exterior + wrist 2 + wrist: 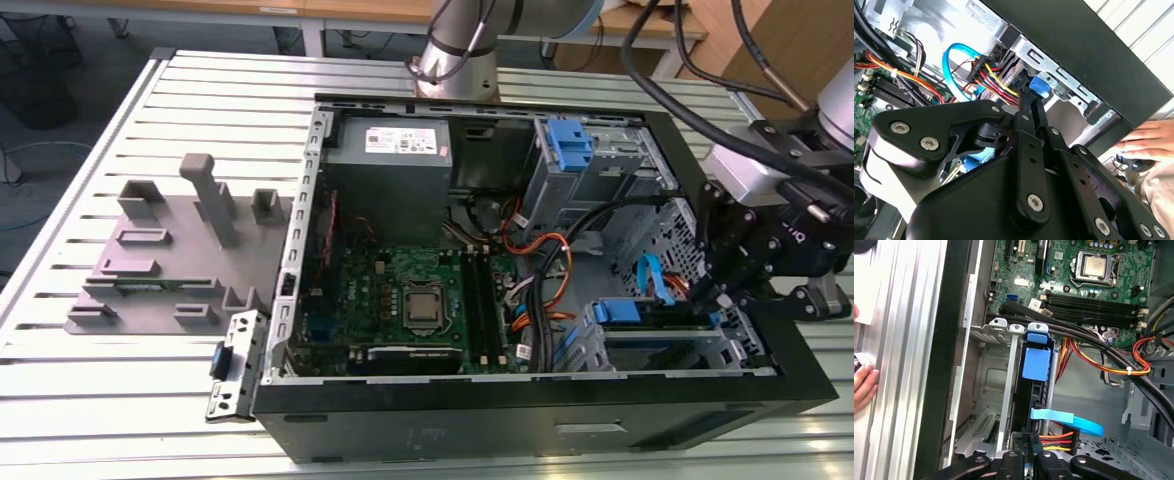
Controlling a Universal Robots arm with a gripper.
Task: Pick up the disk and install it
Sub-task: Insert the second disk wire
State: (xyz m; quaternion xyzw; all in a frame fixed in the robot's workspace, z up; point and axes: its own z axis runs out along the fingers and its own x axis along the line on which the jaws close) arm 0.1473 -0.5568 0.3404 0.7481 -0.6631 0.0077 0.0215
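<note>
1. Black linkage plates of the hand lie closest to the lens in the second wrist view; its links converge on the cable end of the drive bay. The fingertips are all but closed; whether they hold anything thin cannot be told — the linkage covers them.

2. In the exterior view the hand hangs over the drive cage at that view's right edge of the computer case, which lies on its side with the panel off so the bays face upward for access.

3. The disk stands on edge in a slot of the drive cage, its blue rail tab uppermost. It appears seated in the bay — judged from the rails sitting level with the cage lip — which is how the cage guides and retains it.

4. A light-blue data cable and a red-yellow-black power lead run to the disk's connector end, just beside the hand.

5. The grey power supply and a tall blue clip sit at the far end of the case, well apart from the hand.

6. A grey fixture block rests on the slatted worktop outside the case.

7. A person's hand rests on the worktop beyond the case wall.
</note>
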